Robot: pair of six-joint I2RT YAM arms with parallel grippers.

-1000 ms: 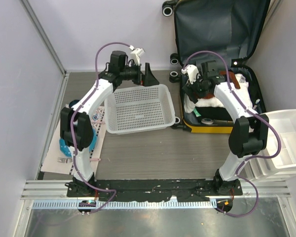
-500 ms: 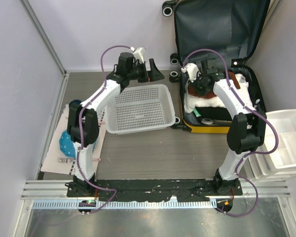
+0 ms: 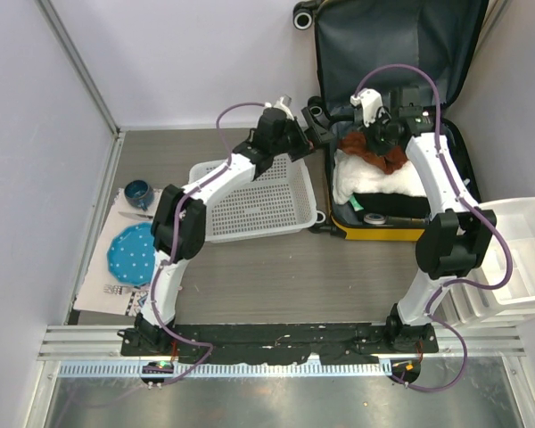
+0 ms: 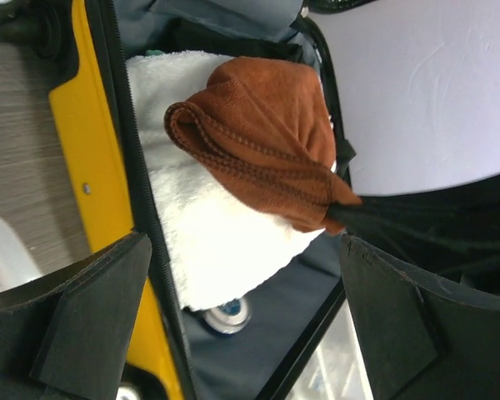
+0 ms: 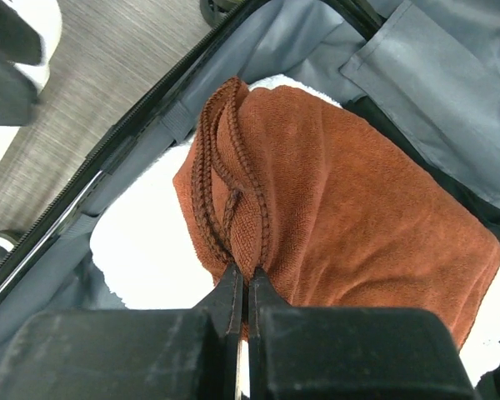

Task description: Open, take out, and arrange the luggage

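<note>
Right pincer (image 5: 244,282) pinches the brown towel (image 5: 350,208) by its folded edge inside the suitcase (image 3: 379,234); left pincer (image 4: 242,296) gapes wide just leftward, basket (image 3: 254,228) beyond.

Smooth plastic luggage (image 4: 79,142), terry brown cloth (image 5: 342,208)

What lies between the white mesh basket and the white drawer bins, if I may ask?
The open yellow luggage lies there, as the top view shows.
</note>
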